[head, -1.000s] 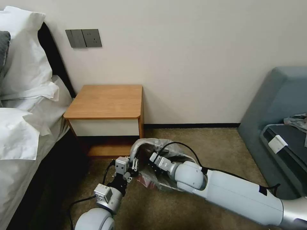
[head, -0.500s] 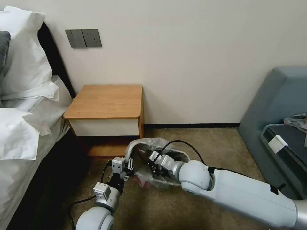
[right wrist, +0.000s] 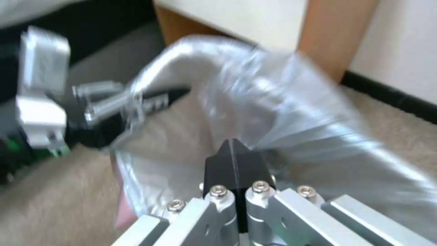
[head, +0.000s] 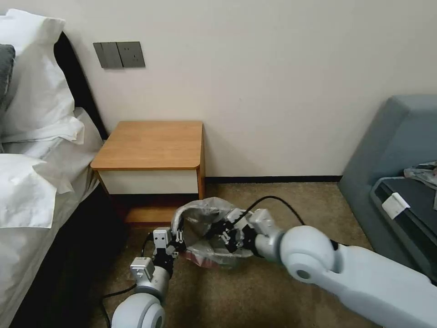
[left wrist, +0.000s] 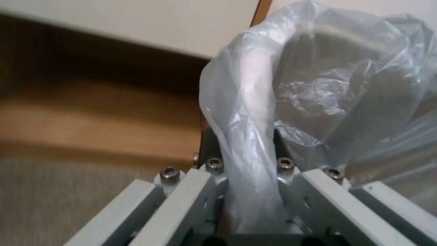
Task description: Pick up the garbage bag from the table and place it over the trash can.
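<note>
While the table (head: 152,146) stands bare by the wall, the garbage bag (head: 207,223), light, limp and slippery, drapes the trash can on the near floor, best held at its edge, left gripper (head: 178,237) pinching it, right gripper (head: 223,237) closed.

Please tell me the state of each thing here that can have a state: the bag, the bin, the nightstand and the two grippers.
garbage bag: off the table, opened, draped over the bin, held on one side.
trash can: on the carpet, covered by the film.
table: top bare.
left gripper: shut on the bag's edge.
right gripper: shut at the bag's other side.
</note>
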`<state>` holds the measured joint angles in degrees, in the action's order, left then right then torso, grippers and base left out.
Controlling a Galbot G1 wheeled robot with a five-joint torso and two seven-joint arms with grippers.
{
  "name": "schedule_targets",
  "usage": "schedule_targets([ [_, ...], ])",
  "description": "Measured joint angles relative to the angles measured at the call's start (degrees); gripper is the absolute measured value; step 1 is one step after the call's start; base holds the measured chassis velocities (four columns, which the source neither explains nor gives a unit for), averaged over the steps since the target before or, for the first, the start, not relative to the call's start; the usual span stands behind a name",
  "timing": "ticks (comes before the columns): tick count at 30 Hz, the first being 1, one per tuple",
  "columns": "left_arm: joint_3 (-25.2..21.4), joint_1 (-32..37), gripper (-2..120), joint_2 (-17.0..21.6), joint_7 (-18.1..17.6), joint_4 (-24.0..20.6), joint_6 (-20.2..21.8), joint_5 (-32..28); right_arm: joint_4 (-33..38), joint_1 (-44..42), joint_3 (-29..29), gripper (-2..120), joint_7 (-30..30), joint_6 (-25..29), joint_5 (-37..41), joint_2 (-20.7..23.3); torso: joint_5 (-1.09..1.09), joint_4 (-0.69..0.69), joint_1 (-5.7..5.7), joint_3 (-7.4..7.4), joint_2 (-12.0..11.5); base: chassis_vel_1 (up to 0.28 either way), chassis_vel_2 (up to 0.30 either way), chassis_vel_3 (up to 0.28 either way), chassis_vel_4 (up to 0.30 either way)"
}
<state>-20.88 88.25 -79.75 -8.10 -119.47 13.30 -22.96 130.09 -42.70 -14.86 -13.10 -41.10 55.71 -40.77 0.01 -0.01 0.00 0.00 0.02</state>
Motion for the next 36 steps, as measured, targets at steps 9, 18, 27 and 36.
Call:
schedule_targets([
  [9, 0.2, 1.9, 3, 0.8, -5.6, -1.2, 4.3, -3.4, -1.3, -16.6, 13.9, 7, 4.4, 8.0, -22.5, -5.1, 0.00, 0.02, 0.00, 0.00, 0.0, 0.000, 0.000, 0.000, 0.000],
  [18, 2.1, 1.4, 3, 2.8, -7.8, -1.4, 5.6, -5.5, 0.6, -36.9, 32.2, 39, 9.7, 15.4, -42.5, -20.5, -0.02, -0.01, 0.00, 0.00, 0.0, 0.000, 0.000, 0.000, 0.000],
  [27, 6.6, 1.5, 3, 3.6, -13.1, -1.2, 5.6, -5.1, 1.3, -44.9, 39.5, 71, 11.1, 23.2, -53.1, -30.5, -0.01, 0.00, 0.00, 0.00, 0.0, 0.000, 0.000, 0.000, 0.000],
  [36, 10.0, 1.4, 3, 3.4, -15.1, -0.3, 5.2, -4.1, 1.7, -45.2, 41.4, 99, 10.8, 24.1, -52.8, -32.7, -0.01, 0.01, 0.00, 0.00, 0.0, 0.000, 0.000, 0.000, 0.000],
])
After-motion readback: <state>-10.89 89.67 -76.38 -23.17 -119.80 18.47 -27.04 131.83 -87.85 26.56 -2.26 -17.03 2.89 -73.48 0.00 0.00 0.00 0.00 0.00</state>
